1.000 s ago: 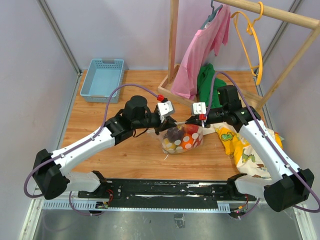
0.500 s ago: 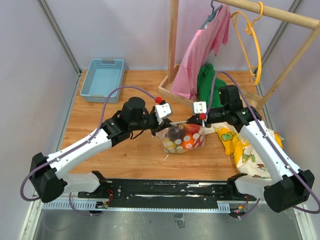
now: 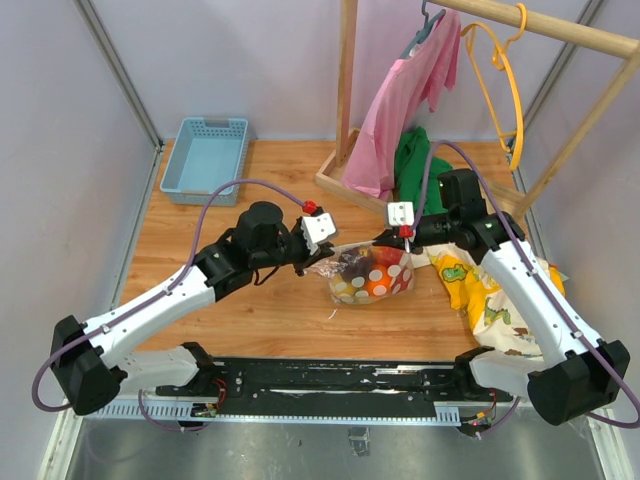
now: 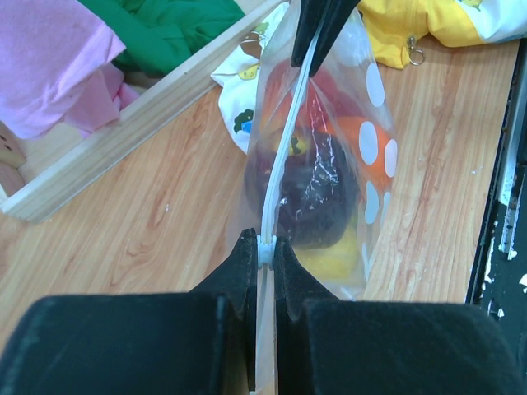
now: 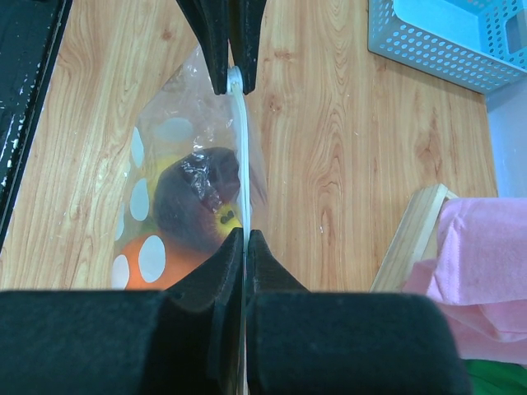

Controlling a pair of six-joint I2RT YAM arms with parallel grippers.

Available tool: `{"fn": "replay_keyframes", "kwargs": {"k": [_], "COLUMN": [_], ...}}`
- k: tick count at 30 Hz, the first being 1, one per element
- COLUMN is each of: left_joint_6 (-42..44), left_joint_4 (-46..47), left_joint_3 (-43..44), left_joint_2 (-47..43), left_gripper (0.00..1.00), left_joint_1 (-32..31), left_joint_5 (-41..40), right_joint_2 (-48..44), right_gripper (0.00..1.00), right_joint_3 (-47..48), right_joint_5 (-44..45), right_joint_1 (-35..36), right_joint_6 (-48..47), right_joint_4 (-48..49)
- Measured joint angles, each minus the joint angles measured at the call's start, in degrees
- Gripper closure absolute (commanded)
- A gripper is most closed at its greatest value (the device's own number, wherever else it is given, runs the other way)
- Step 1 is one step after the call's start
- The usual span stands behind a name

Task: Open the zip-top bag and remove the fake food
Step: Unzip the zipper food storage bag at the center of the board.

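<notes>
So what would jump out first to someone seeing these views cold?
The clear zip-top bag at mid-table, held taut between both arms: the left tool is shut on the slider of its white zip strip and the right tool on the strip near one end. Bright fake food shows through it, orange, yellow and dark purple. Behind, a pink garment hangs on the wooden rack.

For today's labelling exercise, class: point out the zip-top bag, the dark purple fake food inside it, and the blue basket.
zip-top bag (image 4: 283, 164), left wrist view, on its white zip strip.
dark purple fake food (image 5: 193, 206), right wrist view, on its middle.
blue basket (image 3: 205, 160), top view, on its bare floor.
</notes>
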Motion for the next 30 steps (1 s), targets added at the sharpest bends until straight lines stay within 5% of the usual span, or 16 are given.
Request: {"fn": "replay_keyframes", "kwargs": {"k": [30], "left_joint_6": [1.11], "left_joint_4": [-3.34], "left_joint_3": [-5.09], "left_joint_2": [-5.95], "left_gripper": [1.0], "left_joint_1": [1.22], "left_joint_5": [-4.7], "right_joint_2": [-0.35], "right_gripper": [0.99], "right_joint_3": [0.31], "right_joint_5": [0.13], "right_joint_1": [-1.53], "right_joint_6": [-1.55], "right_joint_4": [-1.16]}}
